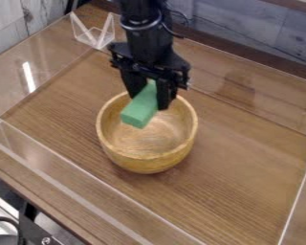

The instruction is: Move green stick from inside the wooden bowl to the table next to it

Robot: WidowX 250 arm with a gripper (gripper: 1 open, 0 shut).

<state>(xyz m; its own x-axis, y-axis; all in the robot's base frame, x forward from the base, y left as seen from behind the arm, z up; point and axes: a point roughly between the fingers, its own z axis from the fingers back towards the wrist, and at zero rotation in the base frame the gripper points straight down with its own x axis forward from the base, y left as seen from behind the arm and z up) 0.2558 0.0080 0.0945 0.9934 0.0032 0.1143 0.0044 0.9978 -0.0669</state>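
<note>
The green stick (139, 111) hangs tilted in the air over the wooden bowl (114, 145), its lower end just above the bowl's left inner side. My gripper (150, 93) points straight down and is shut on the stick's upper end, with a black finger on each side. The bowl is light tan with a thick rim and nothing else shows inside it. It stands near the middle of the dark wood-grain table (239, 182).
Clear acrylic walls (41, 158) edge the table on the left, front and right. A small clear stand-like object (87, 34) sits at the back left behind the arm. A faint mark (232, 91) shows on the tabletop right of the gripper.
</note>
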